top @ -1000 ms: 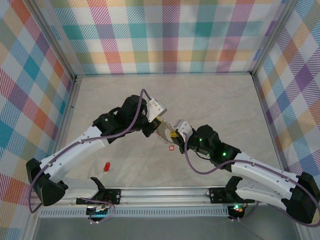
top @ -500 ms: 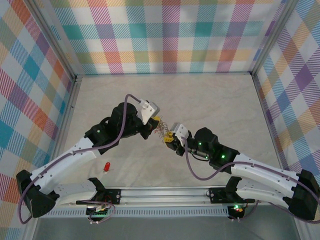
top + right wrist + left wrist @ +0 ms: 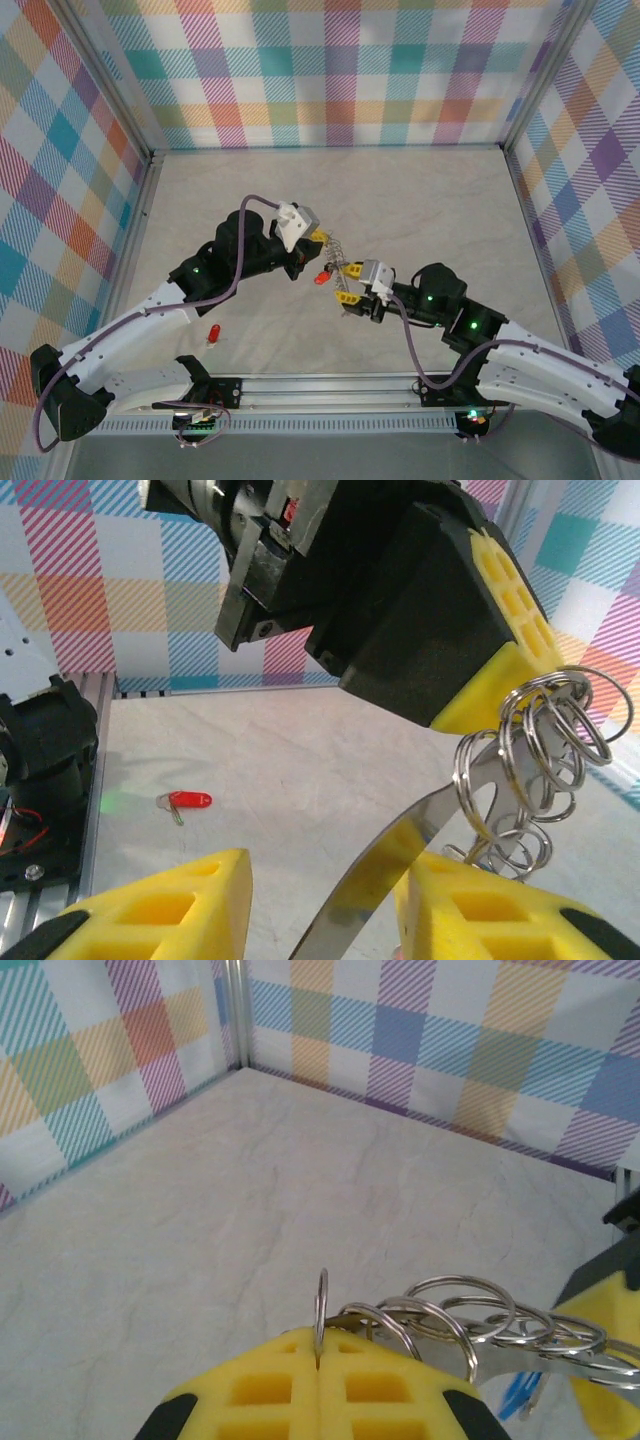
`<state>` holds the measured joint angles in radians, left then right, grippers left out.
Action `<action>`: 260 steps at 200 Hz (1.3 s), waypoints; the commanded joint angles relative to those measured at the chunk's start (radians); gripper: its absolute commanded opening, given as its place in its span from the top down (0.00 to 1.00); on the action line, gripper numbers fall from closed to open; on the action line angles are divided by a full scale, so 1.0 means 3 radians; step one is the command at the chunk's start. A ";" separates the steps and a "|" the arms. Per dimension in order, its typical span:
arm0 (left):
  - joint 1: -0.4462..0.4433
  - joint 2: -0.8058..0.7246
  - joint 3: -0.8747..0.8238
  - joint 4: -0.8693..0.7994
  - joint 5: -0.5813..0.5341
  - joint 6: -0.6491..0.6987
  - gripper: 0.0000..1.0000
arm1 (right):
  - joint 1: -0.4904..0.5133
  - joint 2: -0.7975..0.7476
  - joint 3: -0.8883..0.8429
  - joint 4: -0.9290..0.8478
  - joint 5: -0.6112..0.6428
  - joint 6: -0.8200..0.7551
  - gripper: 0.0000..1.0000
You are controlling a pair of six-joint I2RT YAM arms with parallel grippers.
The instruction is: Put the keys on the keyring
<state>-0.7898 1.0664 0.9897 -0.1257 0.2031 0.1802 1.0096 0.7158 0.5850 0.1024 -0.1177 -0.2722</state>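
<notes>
- Near edge: rail (image 3: 320,385) ran across the front, with both arm bases at it.
- Loose red key (image 3: 213,333) lay flat on the table (image 3: 440,200), near left, well apart from both grippers, nothing over it.
- Right arm reached in low from near right. Right gripper (image 3: 347,286) pointed left, fingers apart. A flat bright metal strip (image 3: 400,855) ran up through the gap; couldn't tell if it touched a pad.
- Hanging red key (image 3: 321,277) dangled just left of the right gripper. Blue key (image 3: 517,1397) hung under the rings.
- Keyring (image 3: 338,254), a chain of steel rings, hung off the table between the two grippers, lower end just above the right fingers.
- Left arm came in from near left, elbow bent. Left gripper (image 3: 319,238) was clenched on one ring of the keyring, held edge-on between the pads.
- Far: plaid walls (image 3: 330,70).
</notes>
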 commanded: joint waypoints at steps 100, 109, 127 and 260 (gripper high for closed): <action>0.0060 -0.0114 -0.0150 0.0378 0.0016 0.0144 1.00 | -0.0118 -0.0143 0.0288 -0.0327 -0.0025 -0.0665 0.57; 0.0056 -0.0135 -0.0176 0.0404 0.0056 0.0169 1.00 | -0.0277 -0.0070 0.0387 -0.0428 -0.0190 -0.0661 0.62; 0.0070 -0.0157 -0.0214 0.0447 0.0138 0.0211 1.00 | -0.0636 0.0034 0.0590 -0.0573 -0.0622 -0.0565 0.66; 0.0072 -0.0282 -0.0287 0.0533 0.0606 0.0095 1.00 | -0.1238 0.1112 0.1881 -0.1753 -0.1361 -0.1309 0.76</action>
<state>-0.7753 1.0100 0.9054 -0.0422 0.3279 0.2214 0.6415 1.0313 1.1072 -0.3786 -0.4847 -0.5884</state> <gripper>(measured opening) 0.049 0.220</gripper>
